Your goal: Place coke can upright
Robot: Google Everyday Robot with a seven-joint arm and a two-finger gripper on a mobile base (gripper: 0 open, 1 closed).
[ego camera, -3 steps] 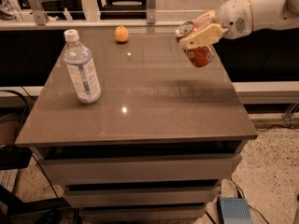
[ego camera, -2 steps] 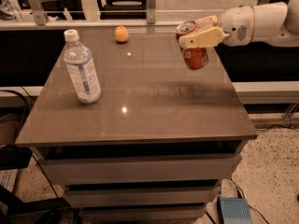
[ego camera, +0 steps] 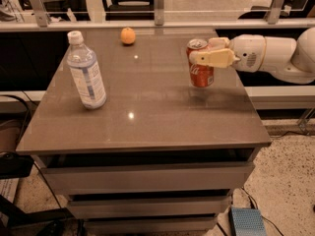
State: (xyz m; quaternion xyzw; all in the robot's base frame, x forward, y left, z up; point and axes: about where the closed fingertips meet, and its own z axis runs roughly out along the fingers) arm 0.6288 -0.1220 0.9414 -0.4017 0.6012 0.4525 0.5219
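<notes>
Across the middle of the view spreads the brown glossy surface (ego camera: pixel 147 117), the top of a cabinet with grey drawers (ego camera: pixel 147 178) stacked below it. From the right edge the white arm (ego camera: pixel 275 55) reaches in level over the right side of the surface. On the left side stands a clear water bottle (ego camera: pixel 87 75), upright, with a white cap and a pale label, well apart from everything else.

At the arm's end the claw (ego camera: pixel 199 50) sits over the right rear part of the surface, its two cream fingers (ego camera: pixel 214 58) closed around the coke can (ego camera: pixel 202 76). The fingers cross the can's upper part, one along the near side and one behind the rim, so the can's red body hangs below them and its silver top shows just above the near finger. The can stands upright, white lettering facing forward, its base at or just above the surface; whether it touches I cannot tell.

Far back near the rear edge lies a small orange (ego camera: pixel 128 35), left of the can and apart from it.
</notes>
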